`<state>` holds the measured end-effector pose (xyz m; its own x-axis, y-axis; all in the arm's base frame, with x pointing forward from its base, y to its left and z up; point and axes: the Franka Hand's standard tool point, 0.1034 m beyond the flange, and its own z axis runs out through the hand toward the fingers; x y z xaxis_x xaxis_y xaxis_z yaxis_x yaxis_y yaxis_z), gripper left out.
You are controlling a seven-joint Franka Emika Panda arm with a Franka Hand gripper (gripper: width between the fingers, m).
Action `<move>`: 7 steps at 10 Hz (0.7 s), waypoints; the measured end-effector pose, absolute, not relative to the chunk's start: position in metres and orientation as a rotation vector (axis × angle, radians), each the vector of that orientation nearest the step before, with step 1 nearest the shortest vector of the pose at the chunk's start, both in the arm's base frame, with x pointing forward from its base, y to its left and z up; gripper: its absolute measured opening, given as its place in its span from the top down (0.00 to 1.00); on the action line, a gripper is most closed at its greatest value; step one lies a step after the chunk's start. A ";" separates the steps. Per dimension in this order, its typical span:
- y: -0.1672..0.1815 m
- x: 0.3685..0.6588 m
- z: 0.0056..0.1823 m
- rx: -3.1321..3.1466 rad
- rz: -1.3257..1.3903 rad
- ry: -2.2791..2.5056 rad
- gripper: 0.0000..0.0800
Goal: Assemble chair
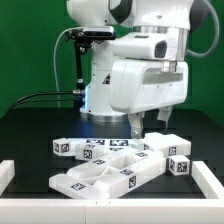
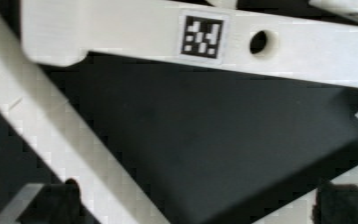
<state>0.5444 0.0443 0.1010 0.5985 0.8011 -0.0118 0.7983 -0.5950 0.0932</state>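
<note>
chair frame (image 1: 95, 180) nearest, loose | gripper (image 1: 148, 124) spread, empty, over chair parts (image 1: 150, 148) | risk: off-centre descent knocks them askew

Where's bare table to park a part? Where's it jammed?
Free: table behind the chair parts on the exterior view's left, up to the left rim; also the front-left corner. Crowded: the middle, under the open hand.
</note>
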 end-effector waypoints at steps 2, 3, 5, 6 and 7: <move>0.044 0.547 0.103 2.716 0.047 1.392 0.19; 0.044 0.547 0.102 2.716 0.045 1.393 0.19; 0.047 0.528 0.091 2.777 0.050 1.294 0.19; 0.048 0.508 0.081 2.799 0.018 1.273 0.19; 0.047 0.498 0.073 2.807 0.032 1.273 0.19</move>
